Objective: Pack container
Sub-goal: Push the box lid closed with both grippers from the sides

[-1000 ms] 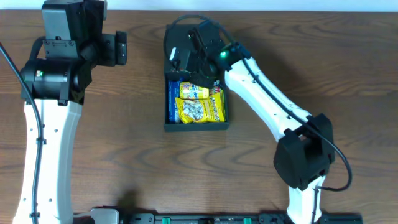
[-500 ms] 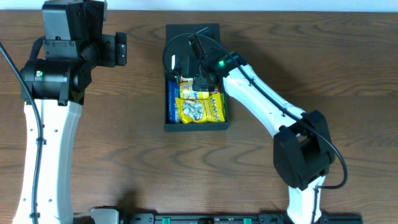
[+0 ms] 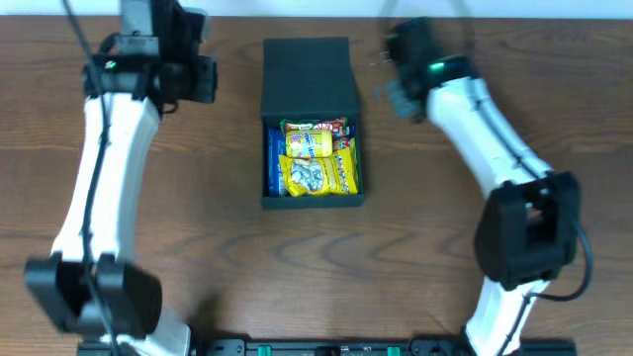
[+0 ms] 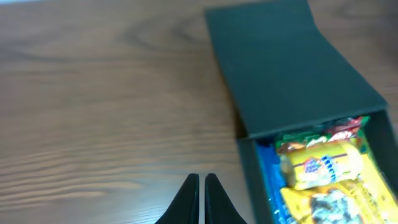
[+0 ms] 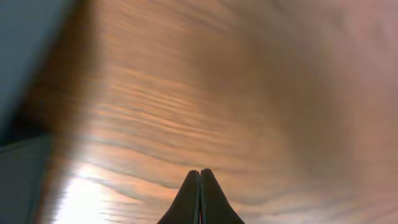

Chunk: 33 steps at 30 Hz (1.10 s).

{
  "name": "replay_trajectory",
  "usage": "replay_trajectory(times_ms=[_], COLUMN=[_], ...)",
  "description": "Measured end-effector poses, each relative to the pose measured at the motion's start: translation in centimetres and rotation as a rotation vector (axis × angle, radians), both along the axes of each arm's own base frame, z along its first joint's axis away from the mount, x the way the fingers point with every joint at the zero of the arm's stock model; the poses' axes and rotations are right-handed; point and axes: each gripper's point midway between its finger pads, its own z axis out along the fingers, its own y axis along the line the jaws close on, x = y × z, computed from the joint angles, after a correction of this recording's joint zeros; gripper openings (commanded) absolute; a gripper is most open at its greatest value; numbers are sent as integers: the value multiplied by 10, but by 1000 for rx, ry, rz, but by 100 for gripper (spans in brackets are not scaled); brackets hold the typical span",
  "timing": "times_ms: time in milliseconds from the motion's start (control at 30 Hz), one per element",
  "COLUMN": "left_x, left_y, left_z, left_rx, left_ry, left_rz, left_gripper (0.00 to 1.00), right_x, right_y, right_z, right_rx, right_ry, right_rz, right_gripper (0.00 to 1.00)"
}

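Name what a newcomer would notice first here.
The bright yellow snack packets stand out, packed in the dark container at the far centre of the table, its flap lid laid open behind. Flanking it, the left tool and right tool are both shut and empty over the wood.

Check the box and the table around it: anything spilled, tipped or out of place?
Nothing stands out. The box sits square on the table with its lid lying open and flat behind it. The snack packets all lie inside its walls, and none are on the wood.
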Motion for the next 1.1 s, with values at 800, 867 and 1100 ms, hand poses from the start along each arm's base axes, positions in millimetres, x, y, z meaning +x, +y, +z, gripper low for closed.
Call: replay_trajectory(times_ms=[800,867,1100], left_x=[76,79,94], left_y=[-60,-63,-69], left_z=[-198,-196,-180], left_rx=[-686,-708,-787], left_ry=[451,442,389], left_rz=[442,434,389], left_gripper=[6,6,6], right_x=[24,23,29], right_y=[86,96,116], right_z=[-77,-77,-66], right_rx=[923,943,999], right_ry=[192,202,167], right_rz=[96,108,154], right_gripper=[1,1,1])
